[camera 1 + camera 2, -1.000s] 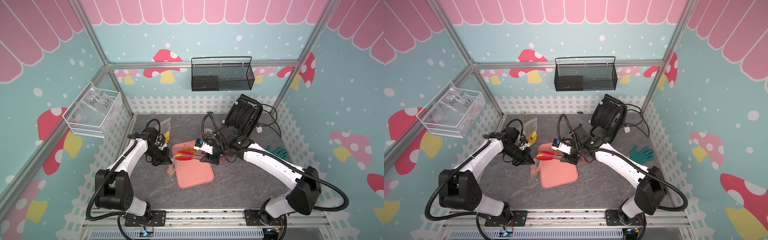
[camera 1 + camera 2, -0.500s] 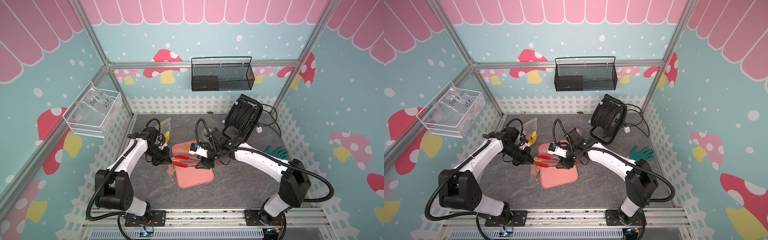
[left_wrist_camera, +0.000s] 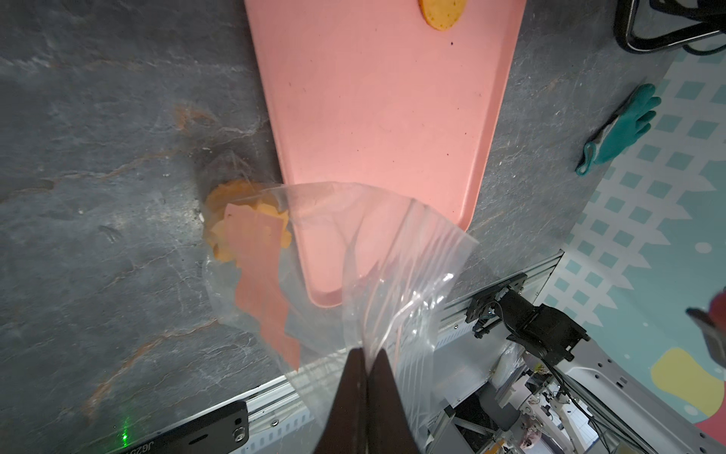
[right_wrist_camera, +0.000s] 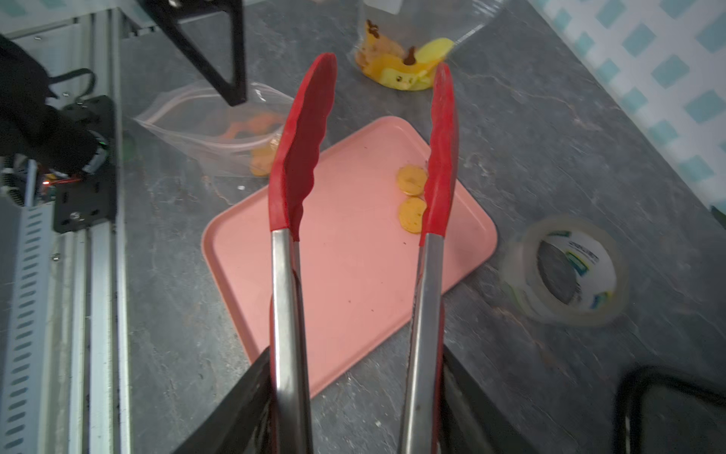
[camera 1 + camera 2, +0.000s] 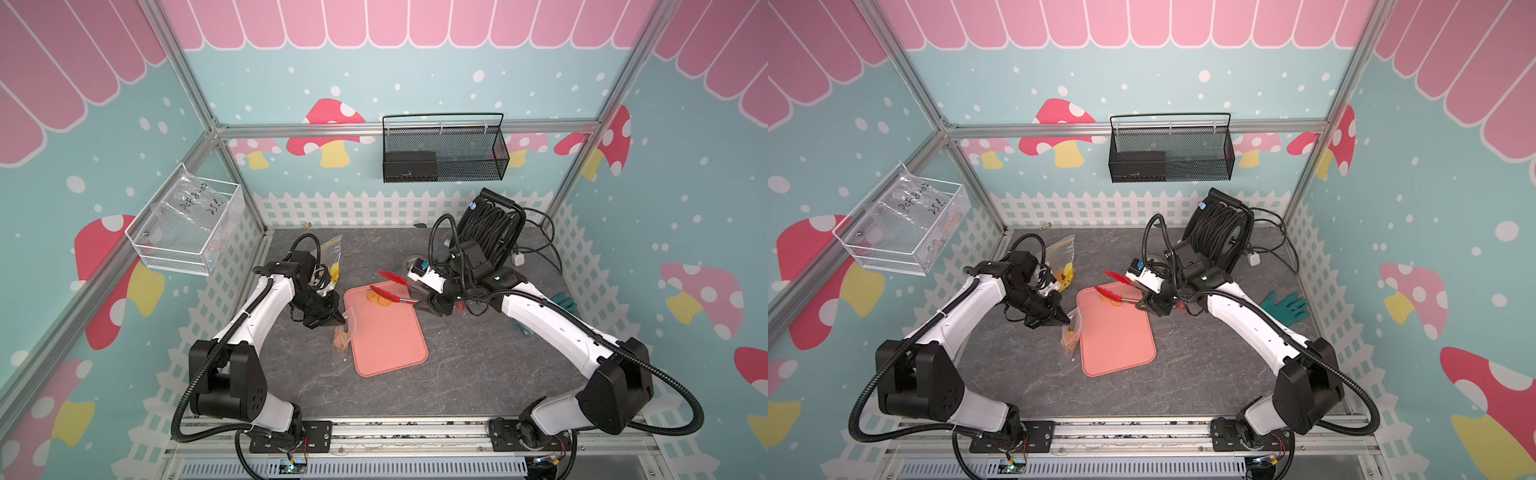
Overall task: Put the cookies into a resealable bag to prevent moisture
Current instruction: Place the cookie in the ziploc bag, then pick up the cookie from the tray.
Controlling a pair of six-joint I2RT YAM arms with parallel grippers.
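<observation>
Back swings the right arm, away from the bag, tongs springing wider! Nearest us, the salmon-pink plastic tray (image 5: 390, 345) lies on the grey stone surface (image 5: 478, 374). At its nine o'clock edge the clear resealable plastic bag (image 3: 393, 251) already carries several golden scalloped cookies (image 3: 220, 239). The left end effector (image 3: 365, 393), pressed together, pinches the bag's lip, I'd say to keep the mouth gaping. Farther off, toward twelve o'clock, two more sit loose on the tray. The right end effector (image 4: 355, 401) clasps the red-tipped steel tongs (image 4: 302, 157), tips spread over them, likely lining up another pickup.
</observation>
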